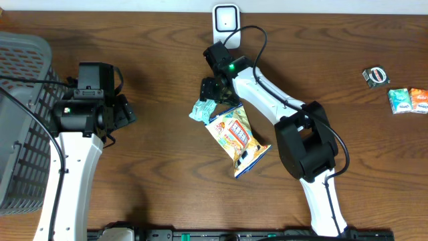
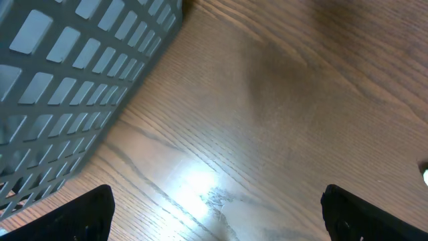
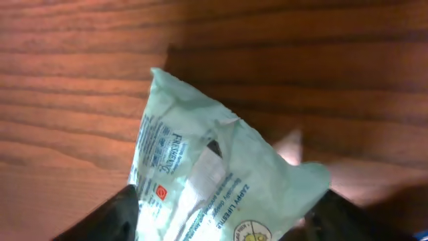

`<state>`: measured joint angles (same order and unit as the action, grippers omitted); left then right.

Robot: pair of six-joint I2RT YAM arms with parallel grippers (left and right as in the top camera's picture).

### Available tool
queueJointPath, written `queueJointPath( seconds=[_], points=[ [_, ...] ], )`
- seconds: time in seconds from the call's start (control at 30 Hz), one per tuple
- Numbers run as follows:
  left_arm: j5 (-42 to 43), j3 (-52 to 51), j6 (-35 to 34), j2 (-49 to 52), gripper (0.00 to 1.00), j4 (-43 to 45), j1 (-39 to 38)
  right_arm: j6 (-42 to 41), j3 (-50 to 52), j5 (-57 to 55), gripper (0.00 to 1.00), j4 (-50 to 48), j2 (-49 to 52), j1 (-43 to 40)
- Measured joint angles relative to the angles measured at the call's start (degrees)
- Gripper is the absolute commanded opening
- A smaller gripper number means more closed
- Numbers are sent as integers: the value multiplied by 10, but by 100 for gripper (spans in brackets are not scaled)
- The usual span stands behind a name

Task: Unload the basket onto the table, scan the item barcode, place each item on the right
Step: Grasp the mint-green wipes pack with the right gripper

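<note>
We see the pale green packet (image 1: pixel 200 111) lying on the wooden table (image 1: pixel 160 167) near its middle, its right edge against the upper end of a yellow snack bag (image 1: pixel 237 137), with a white scanner (image 1: pixel 226 20) farther back at the table's far edge. The right gripper (image 1: pixel 207 98) hangs directly over the packet. In its wrist view the fingers (image 3: pixel 124 214) stand on either side of the packet, but we cannot tell whether they are pinching it. The left gripper (image 2: pixel 221 214) is well apart on the left with its fingers spread wide over bare wood, beside a grey basket (image 1: pixel 20 100). Three small packets (image 1: pixel 400 100) lie near the right edge.
</note>
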<state>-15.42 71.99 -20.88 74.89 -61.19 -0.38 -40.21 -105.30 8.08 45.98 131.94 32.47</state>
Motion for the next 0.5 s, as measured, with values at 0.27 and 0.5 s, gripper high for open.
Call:
queueJointPath(
  seconds=[0.27, 0.5],
  points=[
    [0, 0, 0, 0, 98, 0, 0, 29, 0, 16, 1, -6, 0, 0],
    [0, 0, 0, 0, 98, 0, 0, 127, 0, 136, 1, -31, 0, -20]
  ],
)
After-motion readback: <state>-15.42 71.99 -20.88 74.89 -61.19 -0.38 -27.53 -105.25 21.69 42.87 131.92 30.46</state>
